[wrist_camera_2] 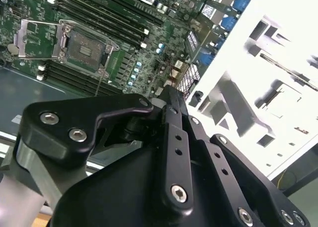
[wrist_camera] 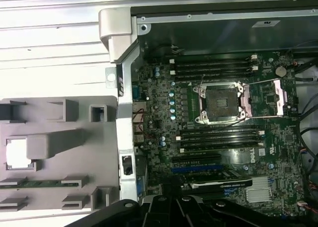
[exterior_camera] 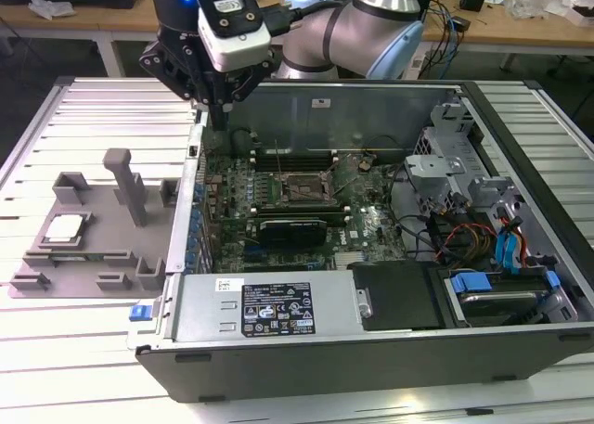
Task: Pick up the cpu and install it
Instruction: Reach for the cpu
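Pincer [exterior_camera: 221, 116], exterior view: tips together, empty, hanging over the side wall of the computer case [exterior_camera: 371, 350]. The cpu [exterior_camera: 63, 227] lies flat in a pocket of the grey fixture [exterior_camera: 102, 229] on the bench [exterior_camera: 93, 118], well apart from it, toward that view's left.

Second wrist view: closed tips above the motherboard; socket [wrist_camera_2: 85, 50] bare.

First wrist view: cpu just beside an upright block [wrist_camera: 54, 143].

Judgement: you do best to centre squarely over the chip, grip its edges and stay clear of the block.

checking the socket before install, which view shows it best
First wrist view: the socket faces the camera squarely, frame open, empty. Second wrist view shows the socket slanted; exterior view shows the socket farther off.
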You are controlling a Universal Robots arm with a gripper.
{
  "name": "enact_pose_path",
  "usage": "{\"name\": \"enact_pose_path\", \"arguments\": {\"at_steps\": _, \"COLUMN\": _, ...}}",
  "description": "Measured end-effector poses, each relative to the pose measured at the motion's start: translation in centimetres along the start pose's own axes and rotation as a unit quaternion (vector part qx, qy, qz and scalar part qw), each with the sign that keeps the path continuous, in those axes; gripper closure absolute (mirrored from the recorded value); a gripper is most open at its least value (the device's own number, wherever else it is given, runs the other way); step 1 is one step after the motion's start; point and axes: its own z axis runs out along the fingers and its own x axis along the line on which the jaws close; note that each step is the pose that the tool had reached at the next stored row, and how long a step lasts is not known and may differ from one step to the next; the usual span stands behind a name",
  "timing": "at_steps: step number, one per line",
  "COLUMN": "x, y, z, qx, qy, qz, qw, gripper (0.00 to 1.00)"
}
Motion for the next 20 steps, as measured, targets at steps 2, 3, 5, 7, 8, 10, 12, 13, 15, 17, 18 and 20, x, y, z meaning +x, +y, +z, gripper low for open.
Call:
{"name": "enact_pose_path", "arguments": {"at_steps": 2, "x": 0.28, "y": -0.02, "z": -0.01, "qx": 0.0000, "qy": 0.0000, "qz": 0.000, "qw": 1.0000, "gripper": 0.89}}
{"name": "enact_pose_path", "arguments": {"at_steps": 3, "x": 0.51, "y": -0.04, "z": -0.01, "qx": 0.0000, "qy": 0.0000, "qz": 0.000, "qw": 1.0000, "gripper": 0.89}}
{"name": "enact_pose_path", "arguments": {"at_steps": 5, "x": 0.84, "y": -0.06, "z": -0.02, "qx": 0.0000, "qy": 0.0000, "qz": 0.000, "qw": 1.0000, "gripper": 0.89}}
{"name": "enact_pose_path", "arguments": {"at_steps": 7, "x": 1.18, "y": -0.09, "z": -0.03, "qx": 0.0000, "qy": 0.0000, "qz": 0.000, "qw": 1.0000, "gripper": 0.89}}
{"name": "enact_pose_path", "arguments": {"at_steps": 8, "x": 1.41, "y": -0.10, "z": -0.03, "qx": 0.0000, "qy": -0.0001, "qz": 0.000, "qw": 1.0000, "gripper": 0.89}}
{"name": "enact_pose_path", "arguments": {"at_steps": 10, "x": 1.86, "y": -0.13, "z": -0.05, "qx": 0.0000, "qy": -0.0001, "qz": 0.000, "qw": 1.0000, "gripper": 0.89}}
{"name": "enact_pose_path", "arguments": {"at_steps": 12, "x": 2.13, "y": -0.15, "z": -0.06, "qx": 0.0000, "qy": -0.0001, "qz": 0.000, "qw": 1.0000, "gripper": 0.89}}
{"name": "enact_pose_path", "arguments": {"at_steps": 13, "x": 2.31, "y": -0.16, "z": -0.06, "qx": 0.0000, "qy": -0.0001, "qz": 0.000, "qw": 1.0000, "gripper": 0.89}}
{"name": "enact_pose_path", "arguments": {"at_steps": 15, "x": 2.66, "y": -0.18, "z": -0.07, "qx": 0.0000, "qy": -0.0001, "qz": 0.000, "qw": 1.0000, "gripper": 0.89}}
{"name": "enact_pose_path", "arguments": {"at_steps": 17, "x": 3.03, "y": -0.20, "z": -0.08, "qx": 0.0000, "qy": 0.0000, "qz": 0.000, "qw": 1.0000, "gripper": 0.89}}
{"name": "enact_pose_path", "arguments": {"at_steps": 18, "x": 3.12, "y": -0.21, "z": -0.08, "qx": 0.0000, "qy": -0.0001, "qz": 0.000, "qw": 1.0000, "gripper": 0.89}}
{"name": "enact_pose_path", "arguments": {"at_steps": 20, "x": 3.35, "y": -0.22, "z": -0.09, "qx": 0.0000, "qy": 0.0000, "qz": 0.000, "qw": 1.0000, "gripper": 0.89}}
